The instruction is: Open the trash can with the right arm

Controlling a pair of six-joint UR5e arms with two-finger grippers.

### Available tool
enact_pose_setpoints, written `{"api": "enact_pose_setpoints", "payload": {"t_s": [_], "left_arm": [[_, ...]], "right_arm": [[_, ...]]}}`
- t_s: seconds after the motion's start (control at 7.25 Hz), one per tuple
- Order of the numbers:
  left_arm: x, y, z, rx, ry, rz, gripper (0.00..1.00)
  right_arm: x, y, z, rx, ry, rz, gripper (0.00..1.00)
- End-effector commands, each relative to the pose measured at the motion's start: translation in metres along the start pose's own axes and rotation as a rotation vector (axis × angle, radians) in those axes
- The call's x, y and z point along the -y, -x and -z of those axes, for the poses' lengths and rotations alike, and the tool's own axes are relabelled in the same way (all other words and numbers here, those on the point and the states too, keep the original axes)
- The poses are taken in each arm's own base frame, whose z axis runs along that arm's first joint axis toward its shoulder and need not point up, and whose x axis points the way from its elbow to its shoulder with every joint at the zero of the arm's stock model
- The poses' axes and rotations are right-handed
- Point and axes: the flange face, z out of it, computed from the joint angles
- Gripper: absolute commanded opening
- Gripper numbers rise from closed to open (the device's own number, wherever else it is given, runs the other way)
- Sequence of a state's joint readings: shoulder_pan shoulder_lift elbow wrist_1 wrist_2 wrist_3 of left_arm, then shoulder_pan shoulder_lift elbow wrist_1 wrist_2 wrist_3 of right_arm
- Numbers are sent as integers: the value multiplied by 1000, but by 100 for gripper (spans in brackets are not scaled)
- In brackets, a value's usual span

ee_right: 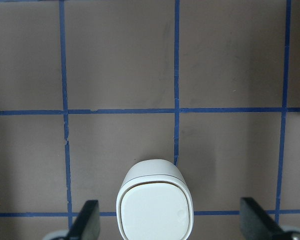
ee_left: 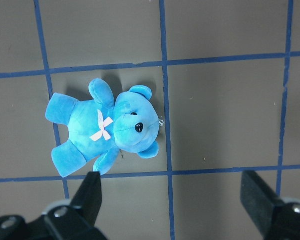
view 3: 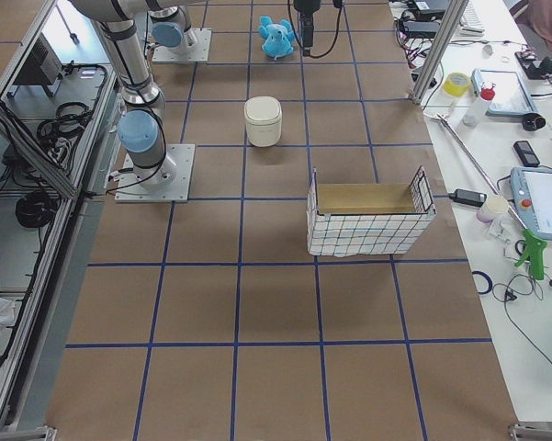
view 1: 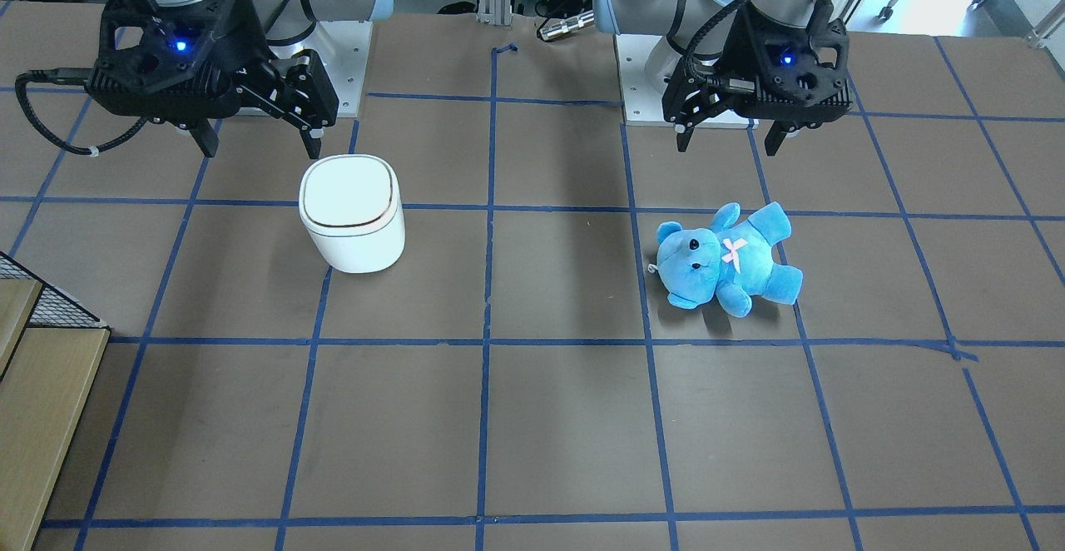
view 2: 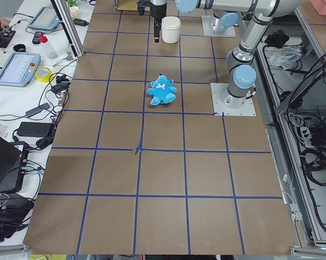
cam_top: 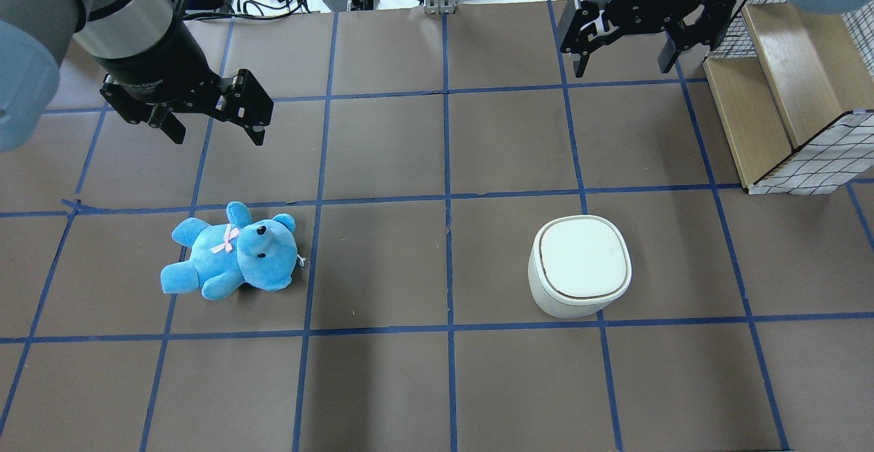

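Fingers [ee_right: 87, 220] of my right gripper [cam_top: 622, 71] hung spread wide, empty; trash can [ee_right: 150, 170] sat below, framed between them, lid [ee_right: 155, 210] shut. Judged best: descend, hook one fingertip under the lid edge, lift slowly so the bin stays put.

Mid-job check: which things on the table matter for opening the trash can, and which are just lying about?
For the job:
- trash can, closed
- right claw, open, not touching the can

Lying about:
- teddy bear
- mesh box
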State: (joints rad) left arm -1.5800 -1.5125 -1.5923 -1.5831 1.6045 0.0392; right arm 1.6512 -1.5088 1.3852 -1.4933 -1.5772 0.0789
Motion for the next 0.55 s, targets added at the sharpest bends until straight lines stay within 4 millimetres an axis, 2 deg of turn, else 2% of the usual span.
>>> {"api": "enact_pose_setpoints", "payload": {"t_s": [0.0,0.41], "left_arm": [[0,0,0,0,0,-1,100],[0,0,0,0,0,-1,100]], "right_arm": [[-1,0,0,-4,1,2,100],[-2,-2,-5,-7,33,-1,100]]}}
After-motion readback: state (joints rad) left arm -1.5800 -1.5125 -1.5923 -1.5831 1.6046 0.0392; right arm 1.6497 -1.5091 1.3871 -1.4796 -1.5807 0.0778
